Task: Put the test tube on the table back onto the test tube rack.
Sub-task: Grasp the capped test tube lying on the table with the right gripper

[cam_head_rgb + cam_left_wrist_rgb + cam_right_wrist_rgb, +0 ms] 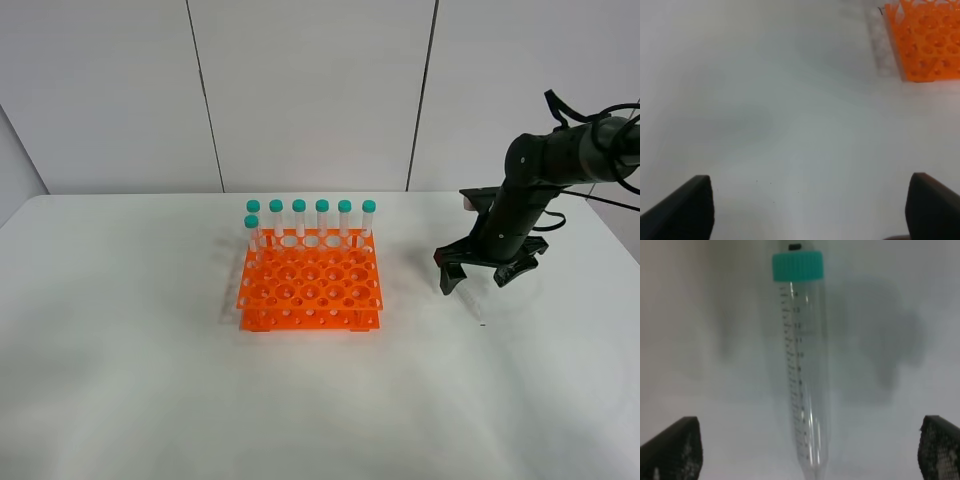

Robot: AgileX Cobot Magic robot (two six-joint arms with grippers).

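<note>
While the test tube (802,375) is lying near the right edge of the tabletop (150,380), both arms' jaws are standing spread, empty. I am judging it light, stiff and slick; pinching mid-barrel is looking safest.

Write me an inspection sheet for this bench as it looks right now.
Surface: white table, no stains seen.
Job's things: orange test tube rack holds seven teal-capped tubes upright at its far side; one test tube lies flat on the table.
Clutter: nothing seen.
Tools: left tool open over the table; right tool open over the lying tube.
Cables: black cables loop off the right arm.
Surroundings: white panelled wall.
</note>
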